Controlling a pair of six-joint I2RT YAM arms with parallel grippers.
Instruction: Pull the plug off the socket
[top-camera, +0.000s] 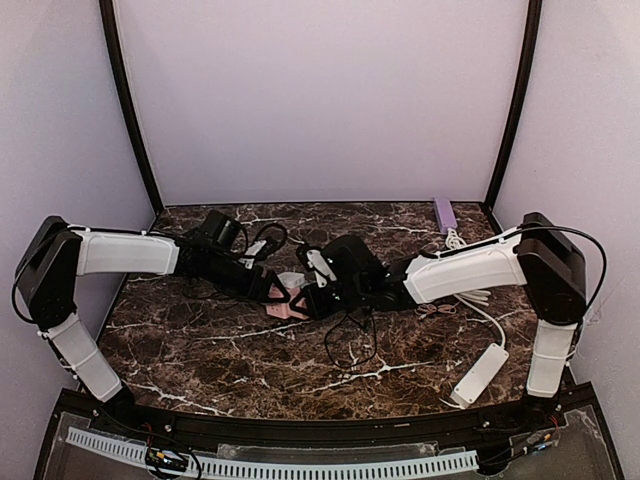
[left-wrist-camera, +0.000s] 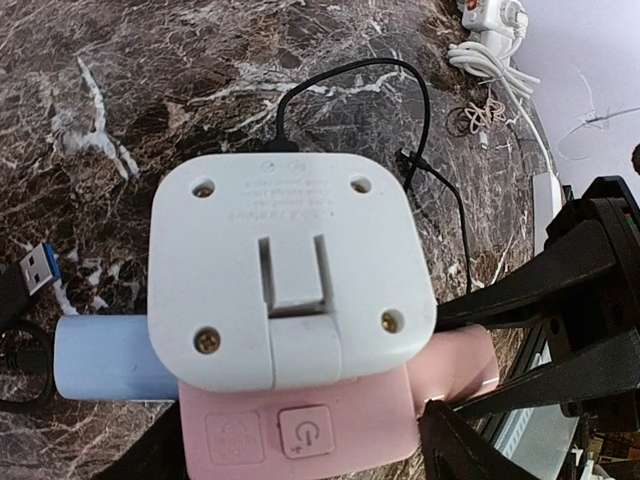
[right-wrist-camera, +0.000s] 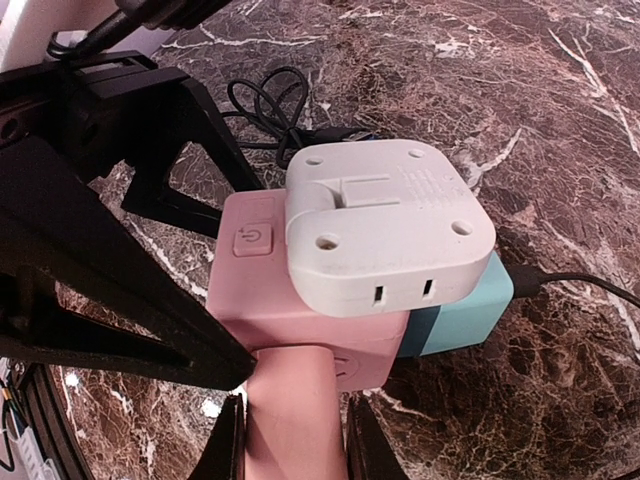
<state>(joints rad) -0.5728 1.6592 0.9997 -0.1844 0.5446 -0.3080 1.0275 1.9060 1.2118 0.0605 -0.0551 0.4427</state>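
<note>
The pink cube socket (top-camera: 291, 309) lies mid-table between both grippers. In the left wrist view the socket (left-wrist-camera: 300, 430) carries a white square adapter (left-wrist-camera: 290, 280) on top, a light-blue plug (left-wrist-camera: 100, 355) on its left side and a pink plug (left-wrist-camera: 465, 362) on its right side. My left gripper (left-wrist-camera: 300, 458) is closing on the socket body, with black fingers at both lower corners. My right gripper (right-wrist-camera: 295, 440) is shut on the pink plug (right-wrist-camera: 295, 415), which is still seated in the socket (right-wrist-camera: 250, 290). The white adapter (right-wrist-camera: 385, 225) and the blue plug (right-wrist-camera: 455, 315) also show there.
A thin black cable (top-camera: 350, 340) loops on the marble beside the socket. A long white power strip (top-camera: 480, 373) lies front right, with its white cord (top-camera: 470, 295) behind. A purple block (top-camera: 444, 212) sits at the back right. A blue USB plug (left-wrist-camera: 35, 265) lies left.
</note>
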